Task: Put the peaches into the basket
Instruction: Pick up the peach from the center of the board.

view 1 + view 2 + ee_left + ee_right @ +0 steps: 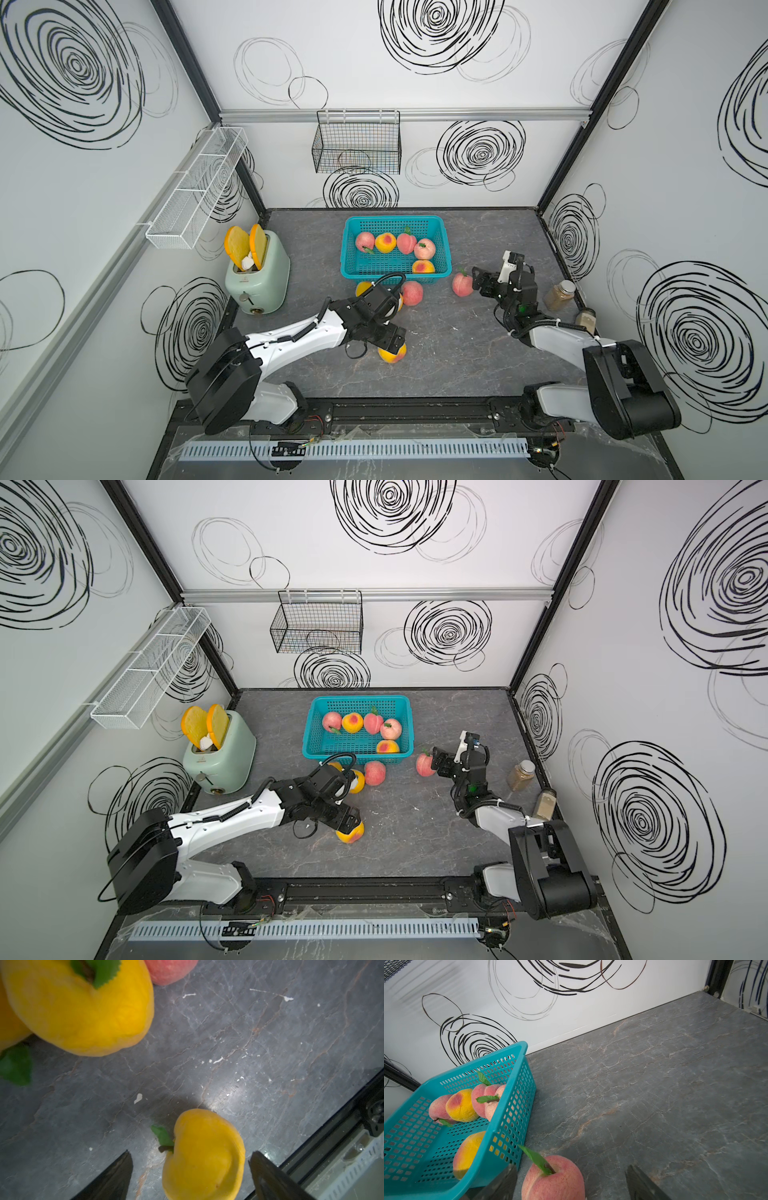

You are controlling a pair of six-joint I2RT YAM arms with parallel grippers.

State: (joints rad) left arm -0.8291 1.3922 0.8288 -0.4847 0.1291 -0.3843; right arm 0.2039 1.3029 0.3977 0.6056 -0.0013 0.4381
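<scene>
The left end effector [191, 1155] gapes wide, straddling a yellow peach [204, 1159] well in front of the basket [395, 219]. The right end effector [571, 1167] is wide around a pink peach [554, 1182] just beside the basket; five peaches [385, 242] lie inside.

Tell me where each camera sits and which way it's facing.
Top views: overhead at the front, looking down on turquoise basket, left arm, right arm.
Left wrist: faces the tabletop; open left gripper straddles a yellow peach.
Right wrist: faces the back wall; open right gripper flanks a pink peach.
Shared: top views show both peaches too.
</scene>
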